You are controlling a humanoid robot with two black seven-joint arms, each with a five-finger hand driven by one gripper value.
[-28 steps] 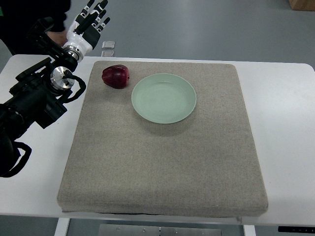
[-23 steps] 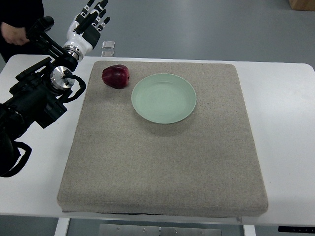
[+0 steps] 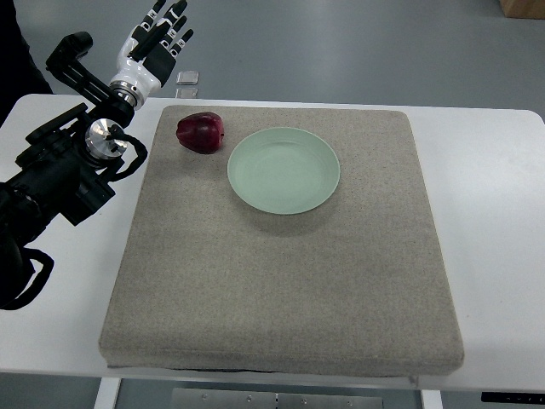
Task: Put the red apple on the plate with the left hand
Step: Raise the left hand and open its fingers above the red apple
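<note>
While holding above the table's far-left corner, left hand [image 3: 155, 43] drifting only very slightly up and away against the views from half a second earlier, fingers [image 3: 174, 21] spread and straight, grasping nothing. Not yet descending toward the apple [image 3: 201, 133]; well apart from it, up and to the left. Black arm links trailing back along the left edge over the white table [image 3: 494, 187].

Apple lying in the same spot as before, on the grey mat [image 3: 281, 281] near its far-left corner, just beside the left rim of the plate [image 3: 283, 170], not touching it as far as can be told. Plate sitting bare, unmoved on the mat.

Person's dark sleeve [image 3: 17, 43] now showing only at the top-left edge, having withdrawn from the spot beside the arm; workspace around the hand now less obstructed.

Meaning for the task, as a judgement: approach phase only, no contact made, nothing yet placed. Next requiring a reach down and right over the apple, closing around it, then a short carry rightward onto the plate. Right arm not appearing anywhere.
</note>
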